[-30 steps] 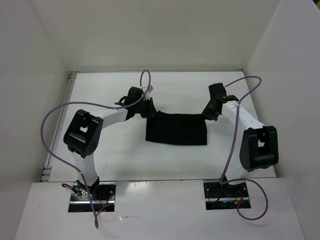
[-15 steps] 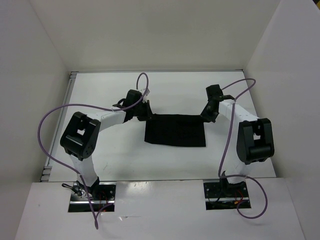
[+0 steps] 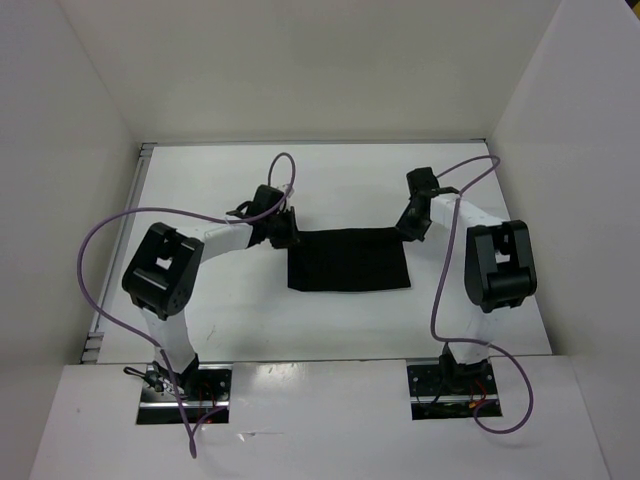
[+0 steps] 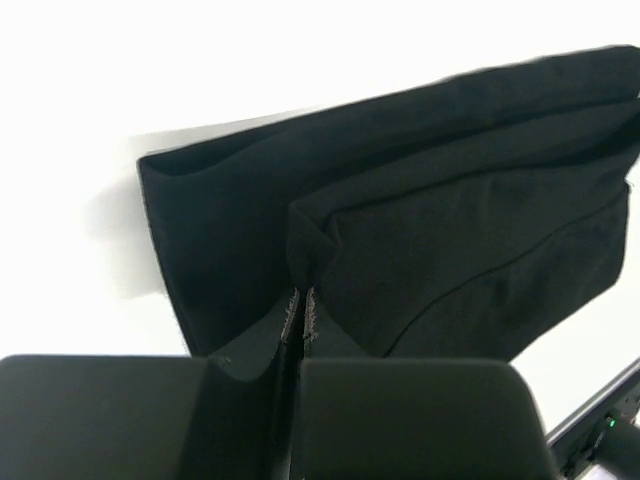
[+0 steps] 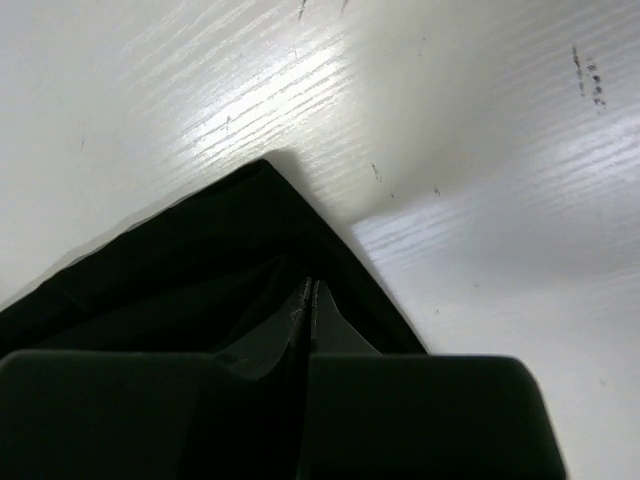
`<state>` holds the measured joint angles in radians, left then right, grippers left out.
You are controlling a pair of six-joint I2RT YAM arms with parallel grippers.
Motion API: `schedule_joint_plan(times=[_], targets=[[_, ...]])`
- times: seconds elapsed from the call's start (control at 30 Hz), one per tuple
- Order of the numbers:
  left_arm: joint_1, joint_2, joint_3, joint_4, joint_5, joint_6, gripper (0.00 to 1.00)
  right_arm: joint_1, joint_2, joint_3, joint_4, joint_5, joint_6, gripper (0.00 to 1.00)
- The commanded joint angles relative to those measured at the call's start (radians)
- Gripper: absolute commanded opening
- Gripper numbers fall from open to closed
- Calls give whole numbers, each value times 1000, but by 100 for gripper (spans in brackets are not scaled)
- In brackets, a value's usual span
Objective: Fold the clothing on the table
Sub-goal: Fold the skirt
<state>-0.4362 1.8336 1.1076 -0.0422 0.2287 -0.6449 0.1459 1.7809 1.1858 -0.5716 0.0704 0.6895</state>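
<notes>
White table surrounds the clothing, whose far corners left pincer and right pincer each clamp.

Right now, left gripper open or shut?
Shut on the clothing: left wrist view shows the left gripper pinching a fabric edge, no gap between jaws.

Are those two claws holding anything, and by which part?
Both pinch the clothing: left claw at its far-left corner, right claw at its far-right corner.
</notes>
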Motion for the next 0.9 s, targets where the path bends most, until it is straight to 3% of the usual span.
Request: schedule_joint_plan(times=[0.0, 0.03, 0.1, 0.13, 0.17, 0.23, 0.27, 0.3, 0.5, 0.7, 0.77, 0.87], targets=[[-3, 39, 18, -22, -44, -39, 0, -6, 24, 40, 90, -7, -24, 0], [-3, 49, 18, -33, -45, -48, 0, -6, 25, 40, 117, -26, -36, 0], [-3, 49, 18, -33, -69, -62, 0, -6, 38, 40, 142, -58, -47, 18], [-3, 49, 18, -45, -69, -62, 17, -6, 26, 29, 182, -67, -56, 38], [-3, 49, 18, -45, -83, -76, 34, -6, 6, 18, 200, -67, -65, 40], [-3, 0, 18, -45, -104, -85, 54, -6, -92, -12, 231, -67, -65, 44], [-3, -23, 6, -45, -117, -97, 72, -6, -130, -21, 242, -67, -65, 45], [-3, -46, -5, -45, -129, -98, 76, -6, -167, -22, 242, -67, -65, 45], [31, -238, -26, -100, -184, -98, 83, 17, -316, 24, 53, -70, -65, 47], [31, -336, -179, -122, -196, -142, 83, 81, -354, -81, 59, -245, -44, 44], [31, -347, -216, -122, -174, -153, 82, 110, -342, -103, 70, -267, -44, 44], [10, -359, -271, -73, -129, -153, 71, 142, -295, -103, 90, -296, -33, 44]])
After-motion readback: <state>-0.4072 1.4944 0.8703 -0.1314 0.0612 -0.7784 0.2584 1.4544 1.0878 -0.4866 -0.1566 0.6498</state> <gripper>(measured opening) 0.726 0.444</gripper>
